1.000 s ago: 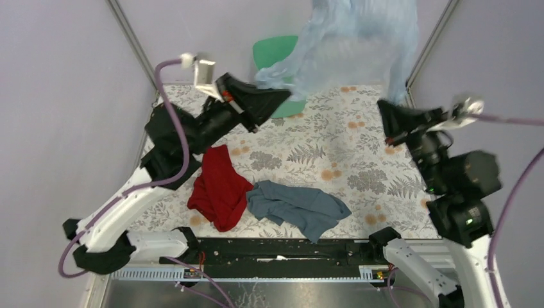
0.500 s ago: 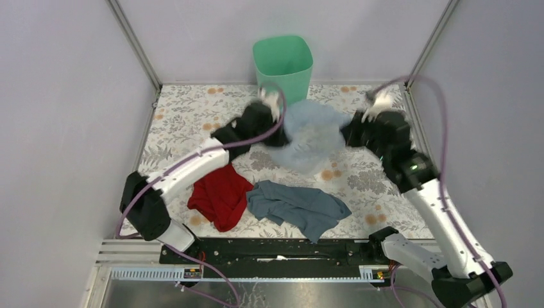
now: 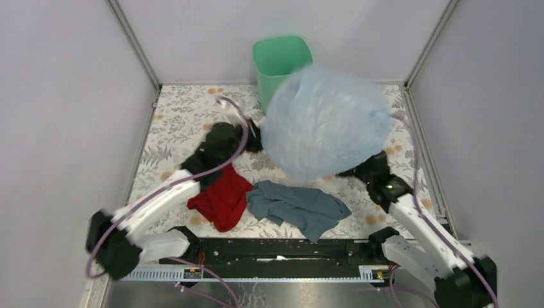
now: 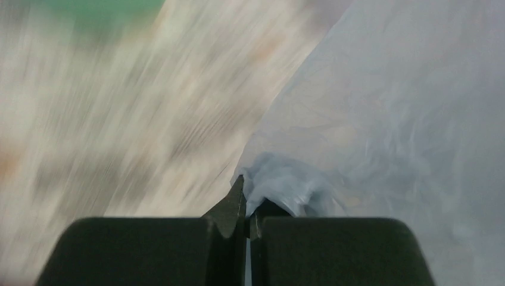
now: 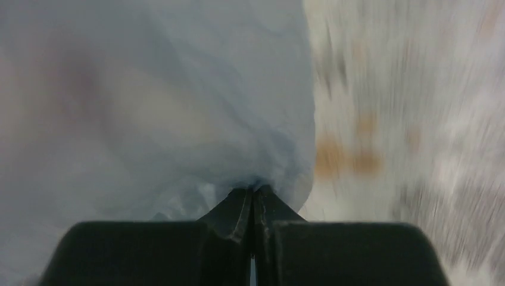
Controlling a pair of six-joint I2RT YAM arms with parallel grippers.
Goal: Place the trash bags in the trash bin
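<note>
The pale-blue trash bag [image 3: 324,122] is puffed up like a balloon over the middle of the table, in front of the mint-green trash bin [image 3: 281,63] at the back, and covers the bin's right side. My left gripper [image 4: 247,196] is shut on a bunched edge of the bag [image 4: 381,119]; in the top view it sits at the bag's left side [image 3: 251,136]. My right gripper [image 5: 255,193] is shut on the bag's edge [image 5: 155,101]; in the top view the bag hides its tips. Both wrist views are blurred by motion.
A red cloth [image 3: 221,196] and a grey-blue cloth [image 3: 298,206] lie on the floral table cover [image 3: 173,122] near the front. Grey walls and metal posts [image 3: 135,45] close in the back and sides.
Both arms dropped from high up and drew back toward the front with the bag. The bag went from hanging above the bin to collapsed on the table, and has now ballooned with air.
</note>
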